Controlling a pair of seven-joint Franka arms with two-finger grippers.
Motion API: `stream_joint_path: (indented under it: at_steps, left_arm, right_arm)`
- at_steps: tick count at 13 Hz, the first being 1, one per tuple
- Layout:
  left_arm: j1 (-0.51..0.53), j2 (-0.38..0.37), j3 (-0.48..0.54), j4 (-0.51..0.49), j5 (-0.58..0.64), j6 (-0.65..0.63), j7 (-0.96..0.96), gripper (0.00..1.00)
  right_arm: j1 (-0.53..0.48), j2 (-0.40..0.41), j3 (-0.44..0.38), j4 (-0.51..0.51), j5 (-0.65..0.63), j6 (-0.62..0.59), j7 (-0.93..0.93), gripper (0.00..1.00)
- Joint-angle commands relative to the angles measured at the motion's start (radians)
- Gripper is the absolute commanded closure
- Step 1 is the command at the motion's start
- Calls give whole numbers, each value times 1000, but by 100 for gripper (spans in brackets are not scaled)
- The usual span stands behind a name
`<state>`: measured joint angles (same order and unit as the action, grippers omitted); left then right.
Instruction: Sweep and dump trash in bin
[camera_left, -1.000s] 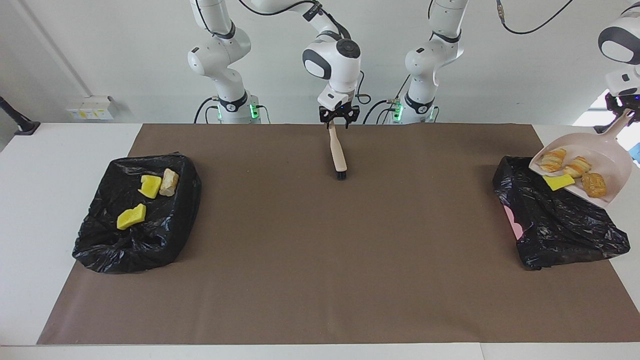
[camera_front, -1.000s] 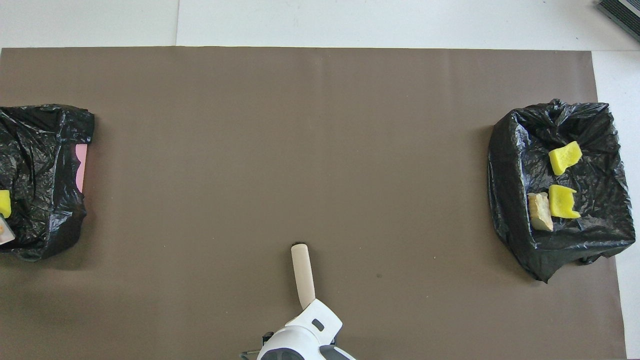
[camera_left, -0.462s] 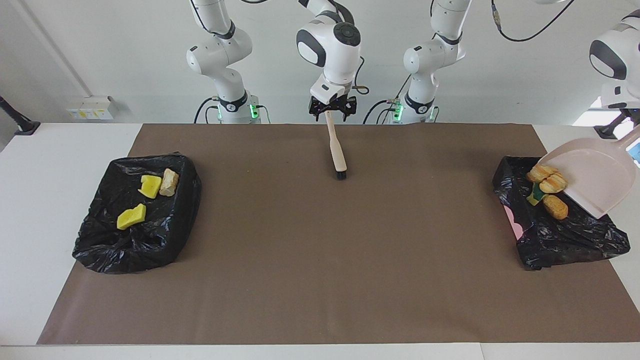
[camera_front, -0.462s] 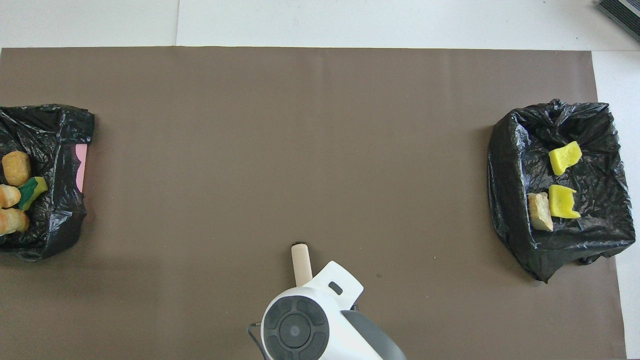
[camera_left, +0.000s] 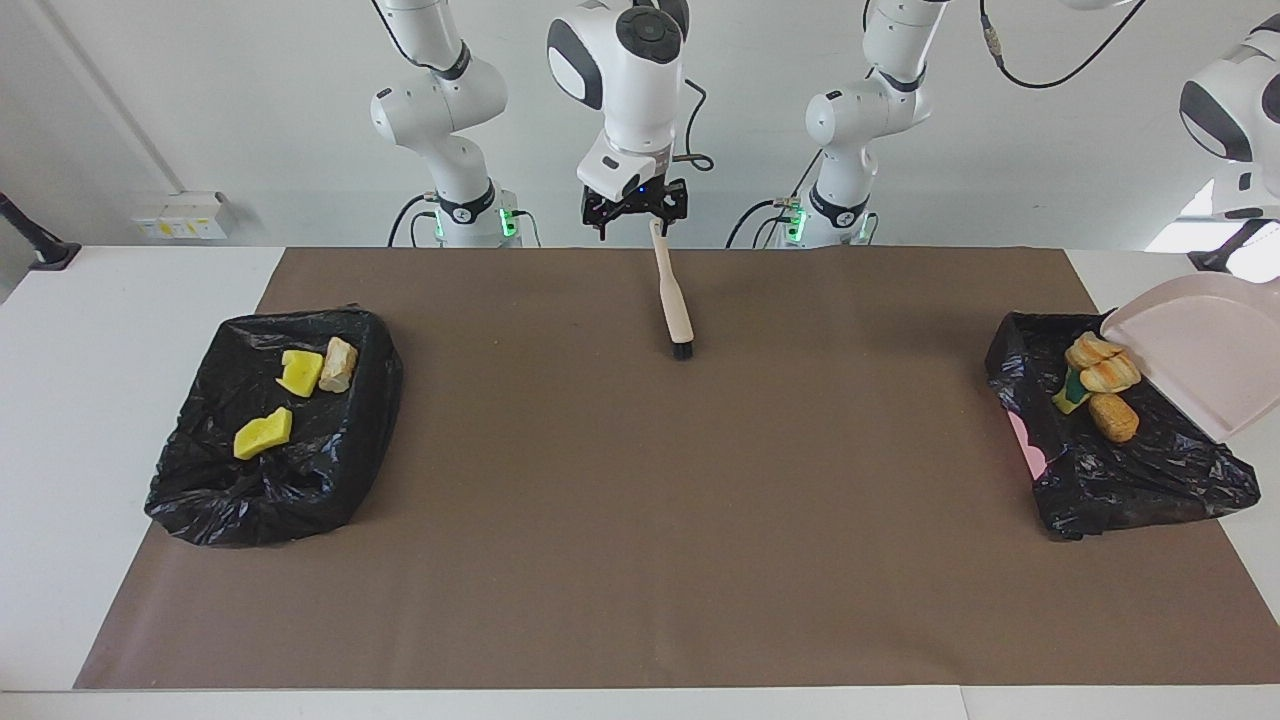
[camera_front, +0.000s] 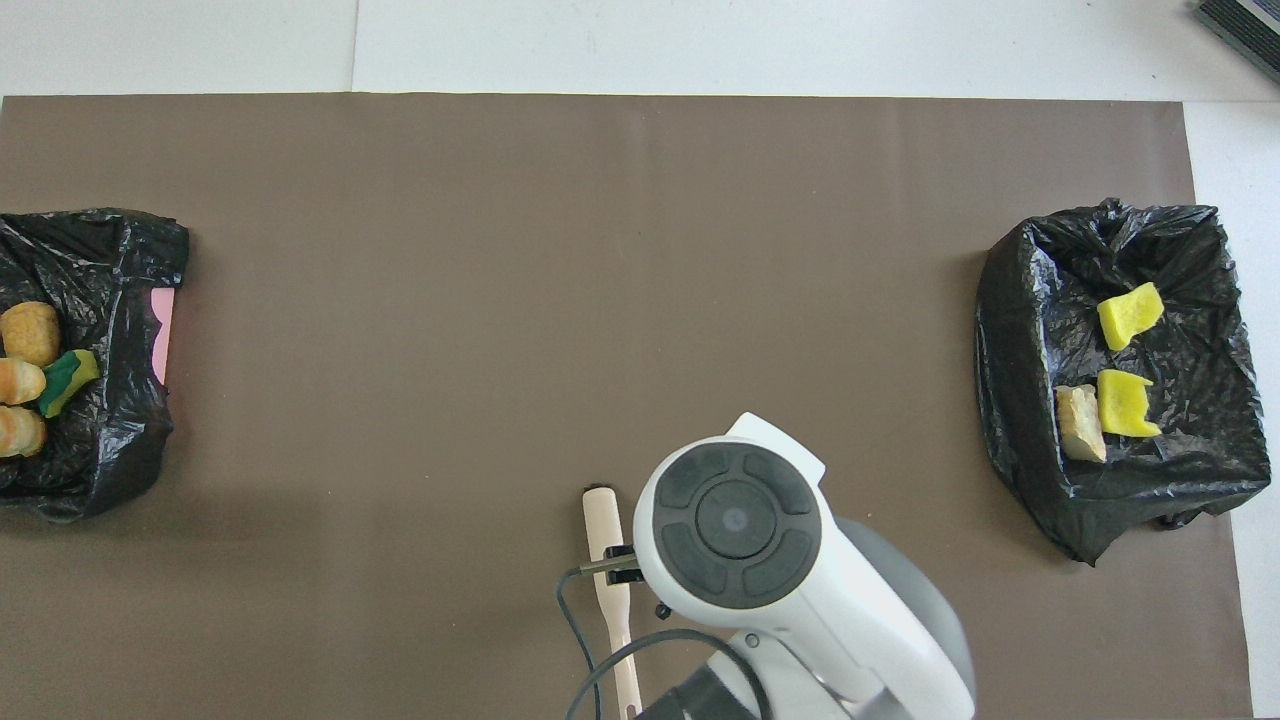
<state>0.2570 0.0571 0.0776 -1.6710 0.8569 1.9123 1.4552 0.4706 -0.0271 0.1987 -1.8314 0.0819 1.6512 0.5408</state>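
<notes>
- Trash (camera_left: 1098, 385): three bread lumps and a green-and-yellow sponge scrap lie in the bin (camera_left: 1150, 480) at the left arm's end of the surface.
- They sit bunched just under the lip of the dustpan (camera_left: 1195, 350).
- The rest, two yellow sponge pieces (camera_left: 265, 432) and one pale lump (camera_left: 338, 363), lie in the other bin (camera_left: 250, 500) at the right arm's end.
- No scrap shows on the brown mat (camera_left: 640, 520).
- Key relation: the pan is tipped steeply over its bin, mouth down toward the bag, and shows empty. The dumped scraps lie straight below its lip.
- Judgement: dumping looks done. What is left is to right the pan and set it down, and only the left arm can do that.
- Left end effector (camera_left: 1225, 256): at the edge of the facing view, above the pan. It is clamped shut, and since the pan hangs in the air, it reads as gripping the pan's handle. The handle itself is out of frame.
- Brush (camera_left: 675, 300): lies on the mat midway between the bins. Its long axis runs away from the robots, with the handle end nearer them and the bristles farther.
- Right end effector (camera_left: 635, 210): raised over the handle end, fingers spread wide, holding nothing. It looks clear of the handle, and the gap is wide.
</notes>
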Motion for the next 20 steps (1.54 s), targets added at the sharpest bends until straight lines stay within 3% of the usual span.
stream_joint_path:
  at_steps: [1, 3, 6, 9, 15, 18, 20]
  left_arm:
    - [-31, 15, 10, 75, 7, -50, 62, 100]
    - [-35, 15, 5, 106, -86, -62, 79, 100]
    - [-36, 3, 4, 122, -426, -70, 41, 100]
    - [-59, -9, -19, 99, -628, -136, -180, 100]
    - [-286, -33, -22, -9, -817, -139, -807, 100]
    - [-405, -26, -22, -68, -894, -66, -1055, 100]
    - [-522, 7, -22, -88, -917, 12, -1322, 100]
  right_arm:
    - [-85, 4, 7, 70, 2, -68, -108, 0]
    - [-141, -19, 4, 86, 2, -88, -191, 0]
    - [-248, -33, -4, 86, 2, -88, -248, 0]
    - [-322, -51, -8, 86, -4, -100, -268, 0]
    - [-414, -59, -108, 124, -19, -107, -528, 0]
    - [-483, -53, -114, 132, -42, -103, -530, 0]
    - [-509, -42, -114, 159, -144, -93, -530, 0]
